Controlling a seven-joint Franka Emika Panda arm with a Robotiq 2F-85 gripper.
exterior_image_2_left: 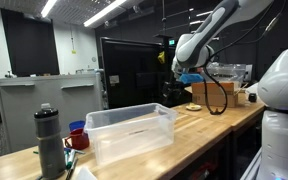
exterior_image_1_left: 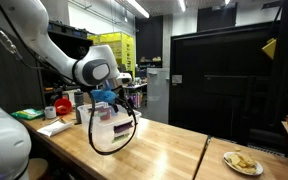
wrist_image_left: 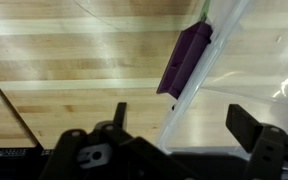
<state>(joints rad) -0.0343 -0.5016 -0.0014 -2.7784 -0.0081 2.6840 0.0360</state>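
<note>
Toward the cluttered end of the table (exterior_image_1_left: 174, 140), back from its front edge: clear plastic bin (exterior_image_2_left: 134, 130), with the gripper (wrist_image_left: 182, 113) hanging above its rim. Fingers spread wide, nothing between them, touching nothing. The purple block (wrist_image_left: 184, 58) lies lengthwise along the bin's long rim, on the bare-wood side in the wrist view, touching the wall or just beside it. Can't tell if it rests on the wood or is propped on the rim. It shows in front of the clear bin wall in exterior view 1.

Doing this well, my read:
- **Finger room:** the block's long axis runs with the rim, so one finger would land on the bin side, and it looks tight there.
- **Approach:** square the fingers across the block's short width, centre over its middle and come straight down. Sideways drift could shove the thin wall or tip the block over the rim.
- **Bin:** it looks light and easy to push.
- **Cable:** the black cable loop (exterior_image_1_left: 133, 125) hangs off the wrist beside the bin, so keep it from dragging on the wall.

The bottle (exterior_image_2_left: 50, 140) and red cup (exterior_image_2_left: 79, 140) at the table end and the plate (exterior_image_1_left: 242, 162) near the opposite corner are well apart, no concern.
</note>
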